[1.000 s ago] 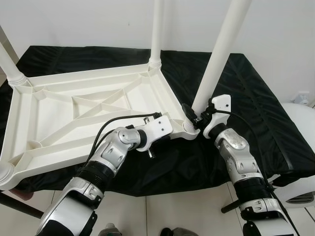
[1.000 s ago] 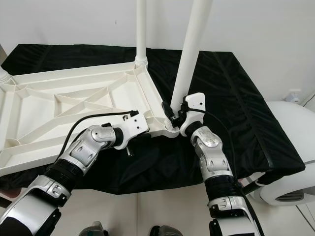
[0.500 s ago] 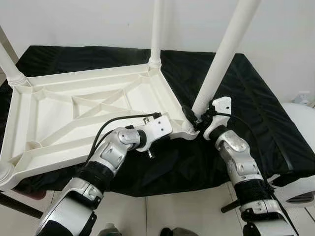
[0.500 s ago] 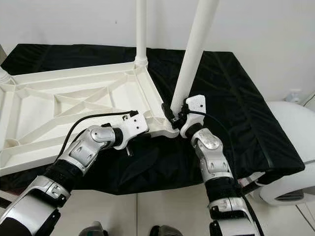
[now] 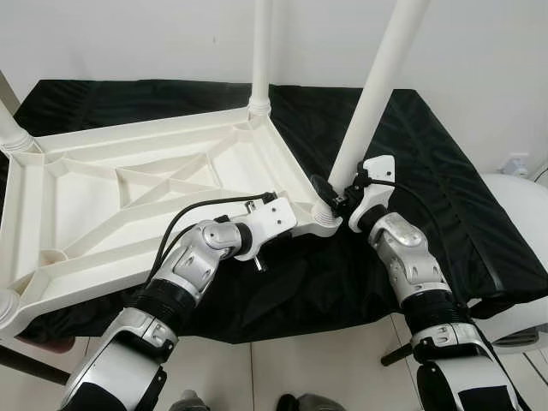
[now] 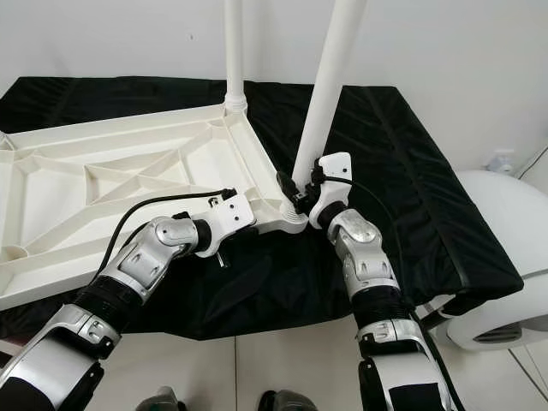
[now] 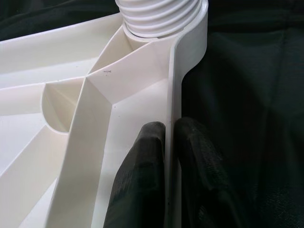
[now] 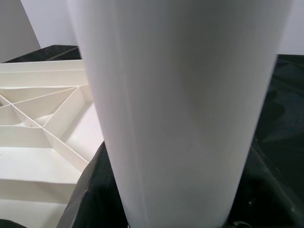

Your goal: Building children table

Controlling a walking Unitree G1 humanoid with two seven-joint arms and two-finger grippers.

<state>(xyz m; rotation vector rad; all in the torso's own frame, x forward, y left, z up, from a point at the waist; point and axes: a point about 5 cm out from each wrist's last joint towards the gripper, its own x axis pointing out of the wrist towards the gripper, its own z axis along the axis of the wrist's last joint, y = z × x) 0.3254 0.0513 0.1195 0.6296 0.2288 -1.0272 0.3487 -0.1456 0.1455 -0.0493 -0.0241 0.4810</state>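
Note:
A white plastic children's table top [image 5: 128, 205] lies upside down on a black cloth. My left gripper [image 7: 165, 142] is shut on its near rim, one black finger [image 7: 142, 180] inside the rim and one outside, close to the threaded corner socket [image 7: 156, 16]. In the left eye view this left gripper [image 5: 301, 224] sits beside the front right corner. The tall white leg [image 5: 377, 94] rises from that corner, leaning right. My right gripper [image 5: 330, 195] is shut around the leg's base, and the leg [image 8: 180, 109] is very close in the right wrist view.
Other white legs stand at the back corner [image 5: 259, 51] and the left corner [image 5: 13, 128]. The black-covered bench [image 5: 445, 171] drops off in front to a tiled floor [image 5: 325, 360]. A round white appliance [image 5: 522, 257] stands at the right, with a wall behind.
The camera view has shifted slightly. The gripped leg leaned a little further right half a second ago and now stands slightly straighter. Both grips are unchanged.

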